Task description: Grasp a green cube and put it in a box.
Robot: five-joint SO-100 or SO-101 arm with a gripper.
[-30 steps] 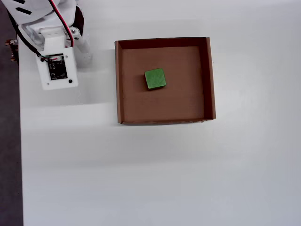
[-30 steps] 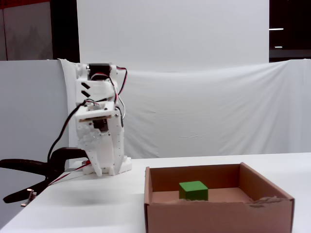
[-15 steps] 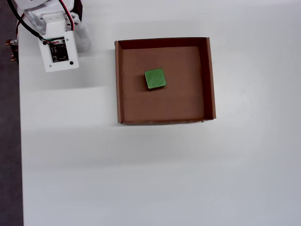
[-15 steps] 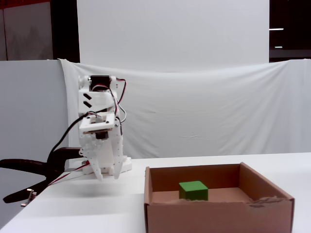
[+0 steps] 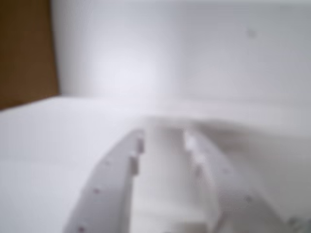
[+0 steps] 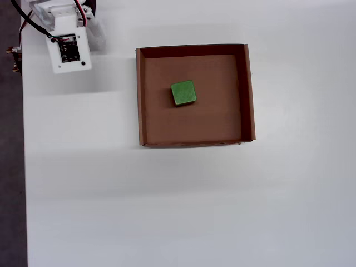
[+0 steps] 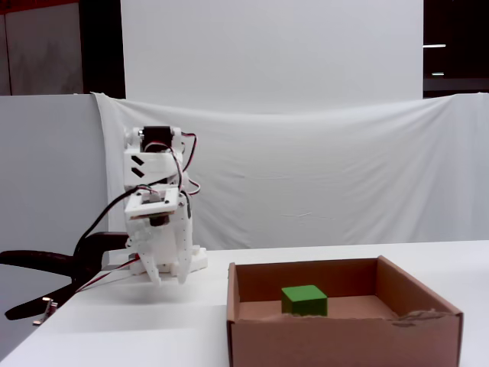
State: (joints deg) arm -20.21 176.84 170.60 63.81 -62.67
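The green cube (image 6: 183, 93) lies flat on the bottom of the brown cardboard box (image 6: 249, 94), a little left of its middle in the overhead view. In the fixed view the cube (image 7: 304, 299) sits inside the box (image 7: 344, 336). My gripper (image 7: 164, 278) points down just above the table, well to the left of the box and clear of it. The blurred wrist view shows its two white fingers (image 5: 112, 179) with a gap between their tips and nothing held; the gripper (image 5: 165, 136) is empty. From overhead only the folded arm (image 6: 67, 41) shows.
A white table (image 6: 183, 206) carries everything; its left edge (image 6: 23, 167) runs just beside the arm. A white cloth backdrop (image 7: 321, 176) hangs behind. A black clamp (image 7: 46, 267) and wires sit at the arm's base on the left.
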